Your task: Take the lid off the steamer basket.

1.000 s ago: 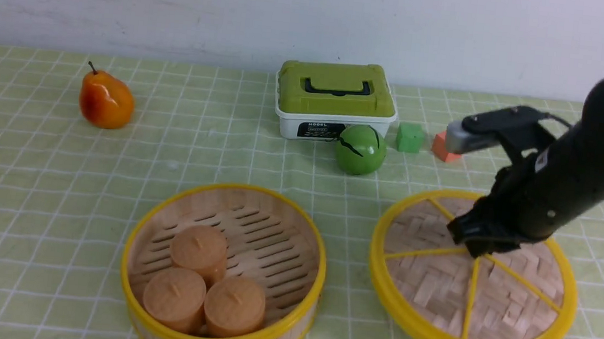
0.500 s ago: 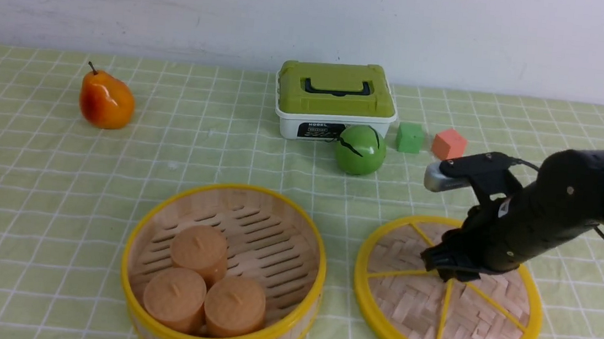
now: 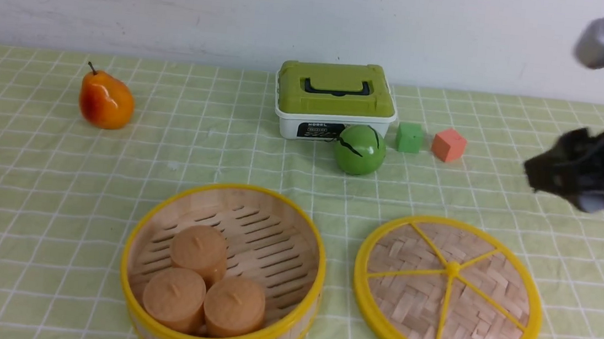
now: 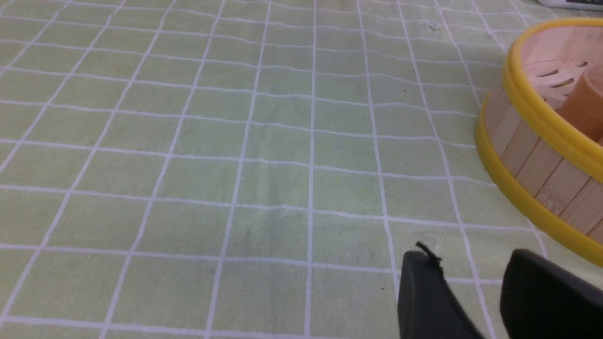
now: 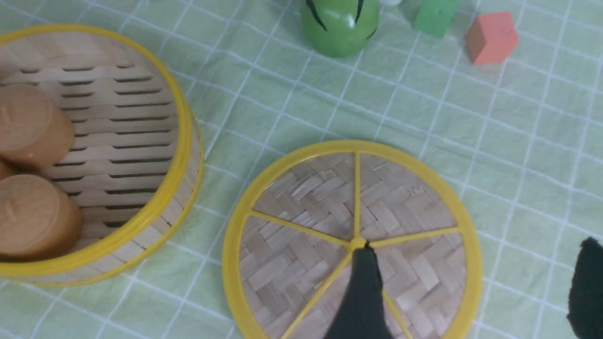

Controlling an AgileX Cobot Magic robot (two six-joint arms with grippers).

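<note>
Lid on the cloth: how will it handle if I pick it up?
The lid is probably stiff: yellow rim and spokes brace the weave. Likely light, being thin woven strips. Lying flat, it should slide rather than roll.

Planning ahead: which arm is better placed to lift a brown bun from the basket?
Probably left: the left gripper is low beside the round wooden-slat steamer basket; the right gripper hangs high near the woven bamboo lid.
</note>
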